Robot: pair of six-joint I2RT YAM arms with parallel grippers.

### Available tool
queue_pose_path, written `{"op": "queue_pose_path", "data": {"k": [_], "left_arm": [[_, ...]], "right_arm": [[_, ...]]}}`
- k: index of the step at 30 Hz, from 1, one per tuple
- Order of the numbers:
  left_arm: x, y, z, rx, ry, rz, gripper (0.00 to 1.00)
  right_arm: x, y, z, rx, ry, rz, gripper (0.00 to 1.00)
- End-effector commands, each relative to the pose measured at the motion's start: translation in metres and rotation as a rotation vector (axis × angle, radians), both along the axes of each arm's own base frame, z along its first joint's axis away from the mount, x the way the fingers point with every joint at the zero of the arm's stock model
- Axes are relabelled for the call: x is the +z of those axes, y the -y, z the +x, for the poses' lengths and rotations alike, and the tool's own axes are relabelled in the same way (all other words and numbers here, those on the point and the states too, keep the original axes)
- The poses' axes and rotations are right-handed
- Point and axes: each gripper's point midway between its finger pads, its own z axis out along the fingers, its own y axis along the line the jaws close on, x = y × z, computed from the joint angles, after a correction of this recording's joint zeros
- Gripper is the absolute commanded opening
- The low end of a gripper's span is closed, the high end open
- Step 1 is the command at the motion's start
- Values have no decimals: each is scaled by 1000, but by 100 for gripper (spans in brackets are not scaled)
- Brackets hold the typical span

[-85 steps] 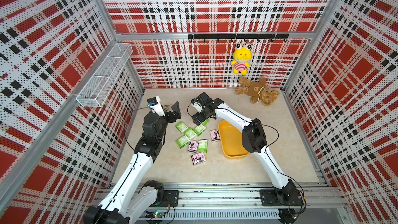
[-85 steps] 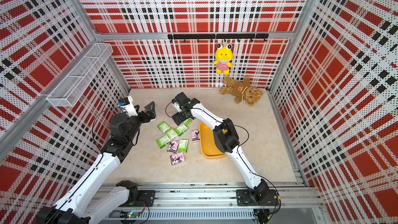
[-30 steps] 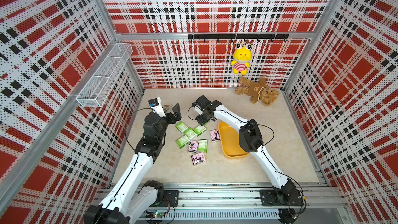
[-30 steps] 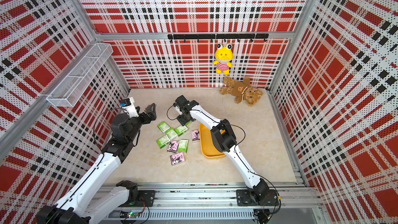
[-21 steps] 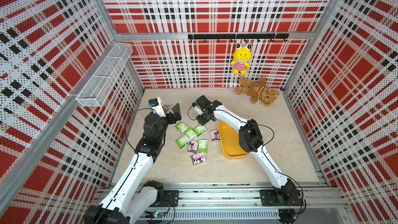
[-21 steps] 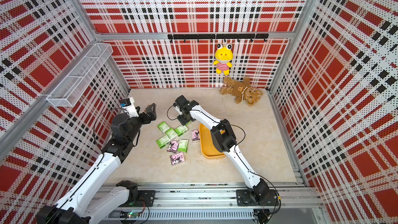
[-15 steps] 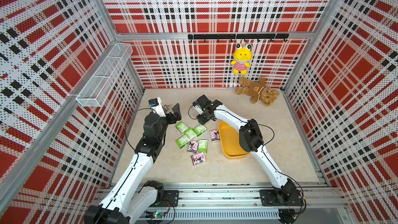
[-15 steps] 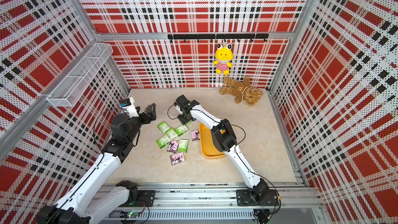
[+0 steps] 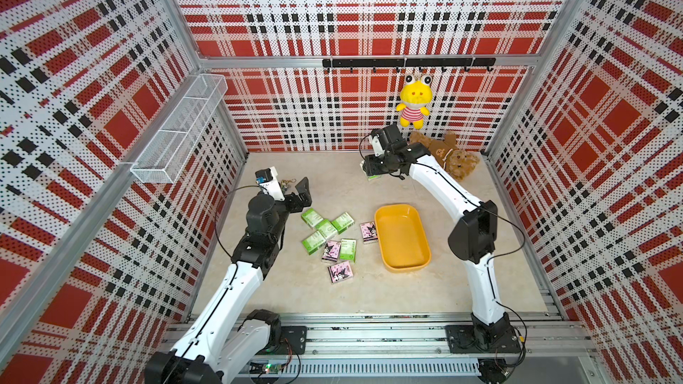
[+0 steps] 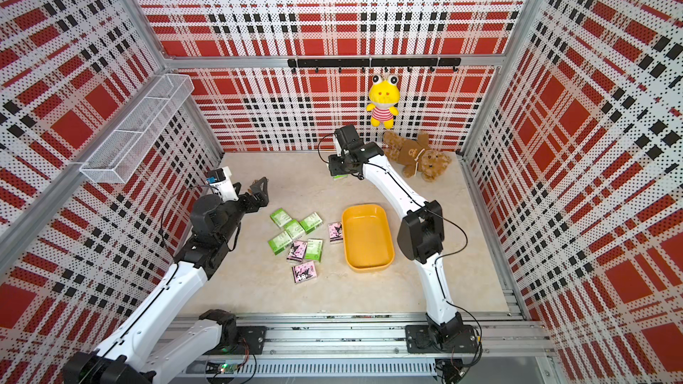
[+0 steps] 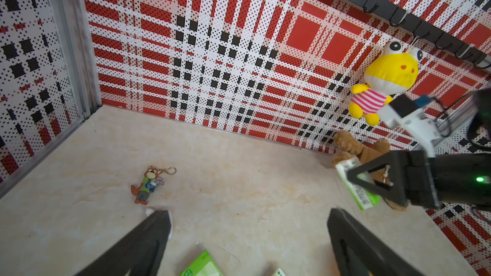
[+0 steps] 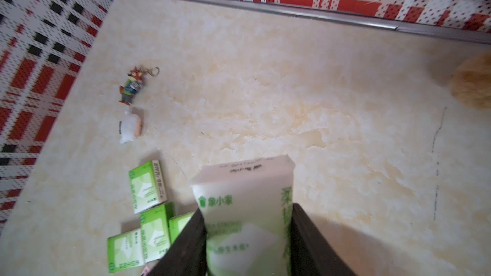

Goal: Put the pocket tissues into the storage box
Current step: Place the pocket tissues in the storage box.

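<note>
The right gripper [image 12: 246, 207] is clamped on a green packet [image 12: 239, 181]. Its jaws press the two long edges, so the broad printed face stays flat between them and roughly half the packet juts past the tips. That hold looks chosen so the packet can drop flat when the jaws part (a soft packet pinched on its faces would likely bulge and cling). It hangs clear of the surface [image 9: 332, 164], beyond the far end of the box [image 9: 403, 240] and well apart from it. The carry is therefore judged to be only starting, since the packet must get above the box before release. The height seems meant to clear both the rim and the loose packets. The box is empty. Eight packets [image 9: 327, 229] lie in a loose cluster beside the box's long side, five green and three pink. The nearest pink packet [image 9: 368, 232] is just beside the rim, and the rest lie a little further out, some touching. They lie flat, which leaves their edges open to a grasp from above. The left gripper [image 11: 247, 215] stands wide open and holds nothing, high over the surface on the side of the cluster away from the box. From there it can likely take the outer packets without crossing the right gripper's path to the box.
</note>
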Motion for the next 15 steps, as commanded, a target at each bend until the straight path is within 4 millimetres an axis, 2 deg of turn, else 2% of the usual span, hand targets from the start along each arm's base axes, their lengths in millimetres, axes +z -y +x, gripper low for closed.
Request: {"op": "queue_pose_path", "data": {"k": [1,6,11,15], "left_arm": [[8,1,-2,-7,15,-16,100],[2,5,-3,-16,5,-30,100],[-3,7,-1,-17,0,-34,100],[-6,11,2,-27,-12,-38,100]], "right_arm": [[-8,17,-29,-95,-75,-3,49],[-32,52,-69,-204,-145,-30,48],[-64,67,-100,-230,-184,-79,48],[-87,69,-115,-232,-189,-148,48]]}}
